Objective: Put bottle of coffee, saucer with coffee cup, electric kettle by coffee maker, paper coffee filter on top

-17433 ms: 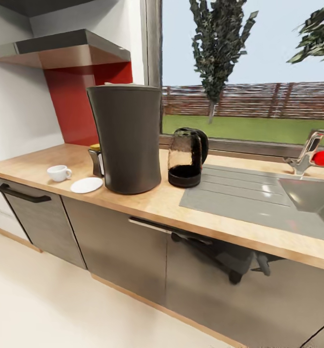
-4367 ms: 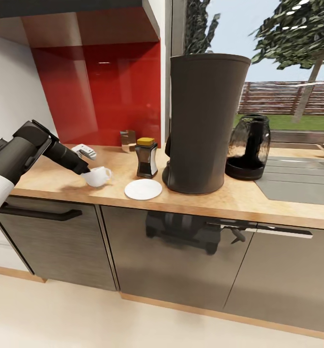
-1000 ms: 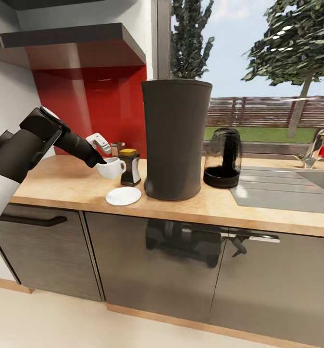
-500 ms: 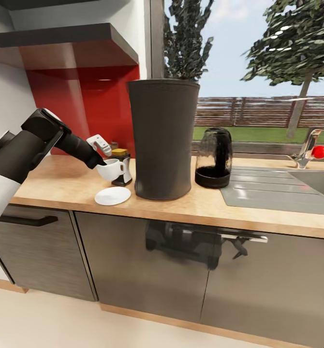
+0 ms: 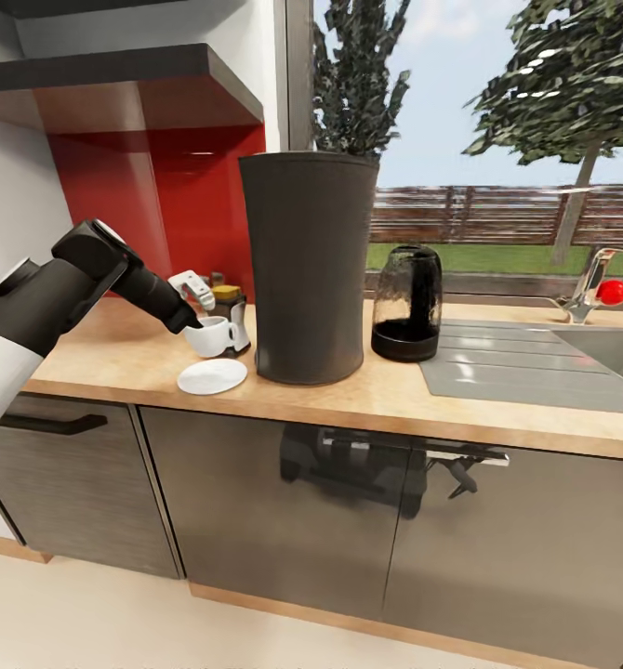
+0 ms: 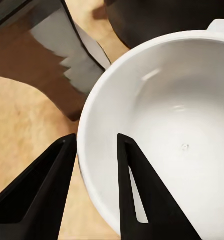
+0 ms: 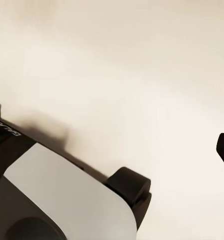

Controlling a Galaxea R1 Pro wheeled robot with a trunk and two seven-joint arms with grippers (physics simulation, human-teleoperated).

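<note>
Cup (image 5: 209, 335) time: the white cup stands on the counter, with your left gripper's open fingers around its rim. In the left wrist view, the two black fingers (image 6: 46, 192) stand apart around the cup's (image 6: 167, 140) rim, one finger inside the cup and one outside. So the left gripper is open around the cup's rim.

The cup stands a little behind the saucer (image 5: 213, 376). The saucer lies flat on the counter, just beside the big dark coffee maker (image 5: 306, 265), on its left in the head view. The cup is not on the saucer yet.

Right behind the cup stands the coffee bottle (image 5: 230, 311) with its yellow lid. It is on the counter, close to the coffee maker. You can see its dark glass side in the left wrist view too (image 6: 66, 55), very near the cup.

The kettle (image 5: 405, 302) stands upright on the counter on the other side of the coffee maker, near it, next to the grey sink board (image 5: 535, 372). A tap (image 5: 598, 293) with a red knob is farther along.

You cannot tell from here if a paper filter sits on top of the coffee maker.

Your right wrist view looks at the pale floor (image 7: 142, 75) and part of your own base (image 7: 66, 200). A small dark bit shows at the edge, so you cannot tell if the right gripper is open or closed.
</note>
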